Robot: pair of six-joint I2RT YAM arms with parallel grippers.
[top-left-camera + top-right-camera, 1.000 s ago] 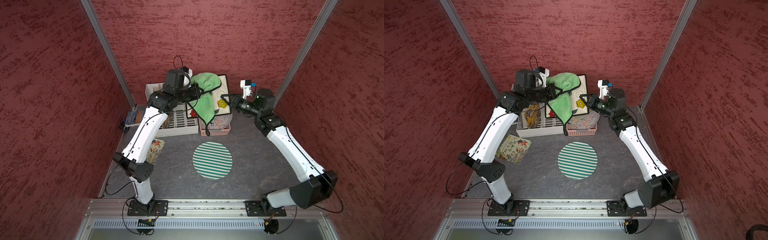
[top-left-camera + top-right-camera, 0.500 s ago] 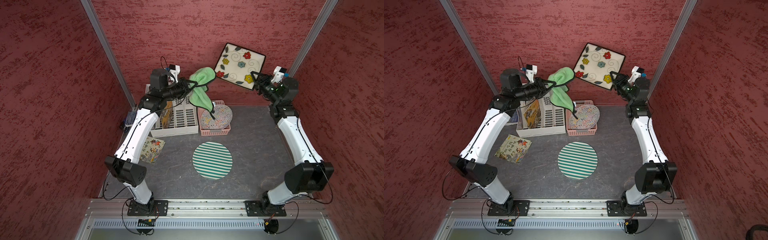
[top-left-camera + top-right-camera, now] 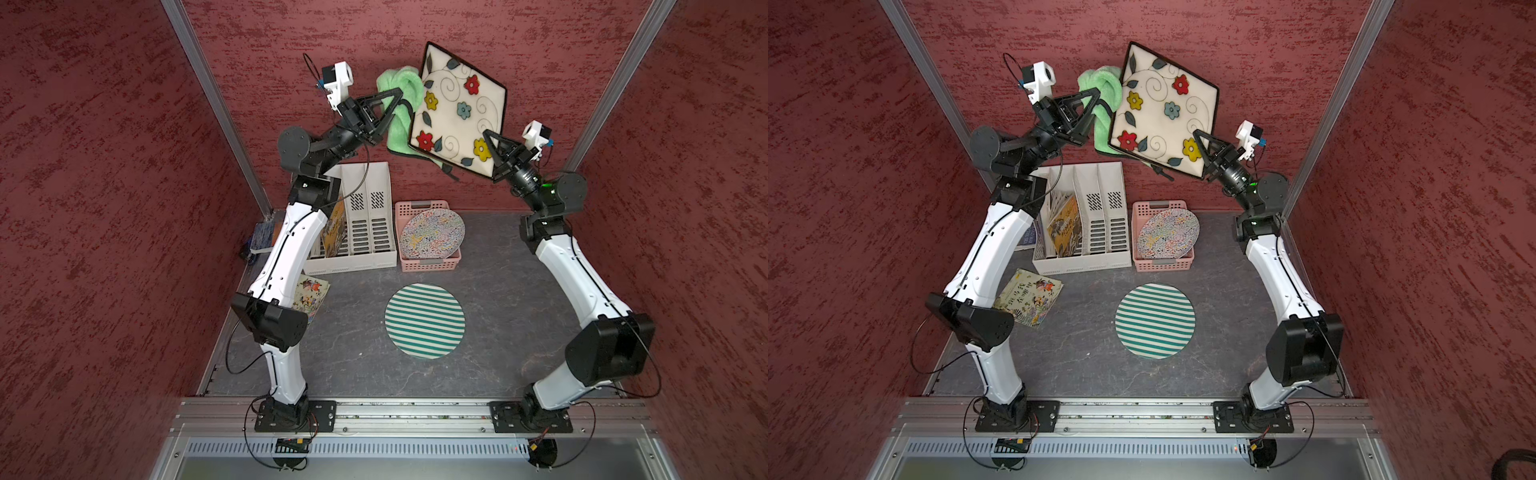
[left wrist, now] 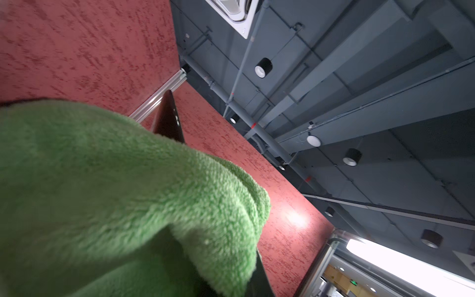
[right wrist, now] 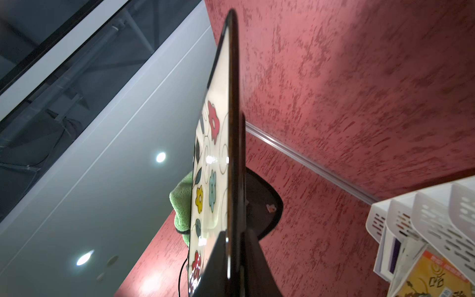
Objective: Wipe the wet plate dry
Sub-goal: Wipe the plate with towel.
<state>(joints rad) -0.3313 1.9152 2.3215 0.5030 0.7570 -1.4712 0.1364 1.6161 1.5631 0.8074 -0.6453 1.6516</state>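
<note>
Red walls point(image 3: 582, 41) around, grey desk point(image 3: 519, 266) well below. Right tool point(image 3: 490, 141) clamping corner of square floral plate point(image 3: 457, 112), holding it aloft, tilted. Left tool point(image 3: 399, 93) pinching green towel point(image 3: 397, 124) at plate's far edge (contact unclear). Wiping seemingly already under way; next move keeping towel up at plate's edge, partly behind it.

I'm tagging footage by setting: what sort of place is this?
Probably a robot test cell in a lab or industrial hall: red textured partition walls box in the grey tabletop, the left arm and right arm are bolted to an aluminium rail, and bare ceiling ducts show overhead.
</note>
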